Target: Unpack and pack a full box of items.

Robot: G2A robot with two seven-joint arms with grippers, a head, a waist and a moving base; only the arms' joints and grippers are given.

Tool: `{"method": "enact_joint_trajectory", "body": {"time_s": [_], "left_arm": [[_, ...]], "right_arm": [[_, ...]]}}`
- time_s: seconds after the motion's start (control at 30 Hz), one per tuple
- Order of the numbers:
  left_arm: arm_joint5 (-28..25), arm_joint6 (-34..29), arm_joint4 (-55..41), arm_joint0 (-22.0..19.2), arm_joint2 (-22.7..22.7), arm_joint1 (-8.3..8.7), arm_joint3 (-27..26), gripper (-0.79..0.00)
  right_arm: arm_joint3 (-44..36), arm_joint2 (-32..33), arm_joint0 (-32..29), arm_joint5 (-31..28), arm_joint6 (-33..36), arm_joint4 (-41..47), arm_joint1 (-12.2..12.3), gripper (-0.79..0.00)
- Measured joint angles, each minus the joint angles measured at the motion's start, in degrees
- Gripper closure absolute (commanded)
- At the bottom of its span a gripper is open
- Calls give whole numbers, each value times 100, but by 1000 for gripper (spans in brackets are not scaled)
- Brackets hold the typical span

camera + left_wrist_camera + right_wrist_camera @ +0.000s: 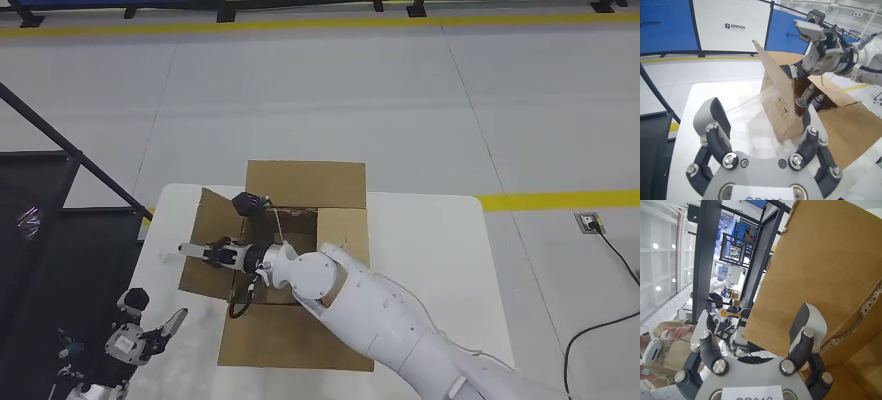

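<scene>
An open cardboard box (300,255) stands on the white table (430,250), all its flaps spread. Its left flap (776,75) stands up at a slant, with a strip of clear tape (753,102) trailing from it. My right gripper (205,252) is open at this flap's edge, which lies between its fingers (802,317). In the left wrist view the right gripper (793,47) straddles the flap's top. Inside the box are a spray can (817,100), a capped bottle (800,103) and a white tube (809,91). My left gripper (762,119) is open and holds nothing, low off the table's front left corner (155,312).
A black rack (40,240) with a slanted black post (70,150) stands left of the table. The box's near flap (290,340) lies flat toward the front edge. Bare tabletop lies right of the box (440,290).
</scene>
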Motion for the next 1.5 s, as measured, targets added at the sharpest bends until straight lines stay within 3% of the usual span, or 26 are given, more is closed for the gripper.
{"method": "enact_joint_trajectory", "body": {"time_s": [0.23,0.5,0.6,0.8,0.93,1.1,1.2,1.5], "left_arm": [[886,-305,-15,-555,413,-71,111,-785],[1112,-796,-75,-1051,582,-91,665,-785],[1129,-850,-72,-1143,613,-97,840,-785],[1262,-1186,151,-1281,686,-97,1090,-785],[1408,-1240,220,-1438,799,-117,1253,-785],[1370,-1194,171,-1431,773,-123,1282,-785],[1377,-1161,118,-1399,683,-121,1175,-785],[1220,-963,50,-820,150,-100,-162,-785]], "right_arm": [[579,-66,166,-281,-23,65,-341,-785],[699,228,120,-1088,174,123,-369,-785],[430,469,15,-1412,379,36,-229,-785],[-911,1300,-650,-1773,1073,-416,327,-785],[-2474,2196,-1631,-1564,1913,-631,809,-785],[-3996,3262,-2786,-1099,2619,-807,1203,-785],[-4176,3553,-2996,-705,2822,-794,1273,-785],[-4143,3544,-3021,-838,2758,-725,1270,-785]]}}
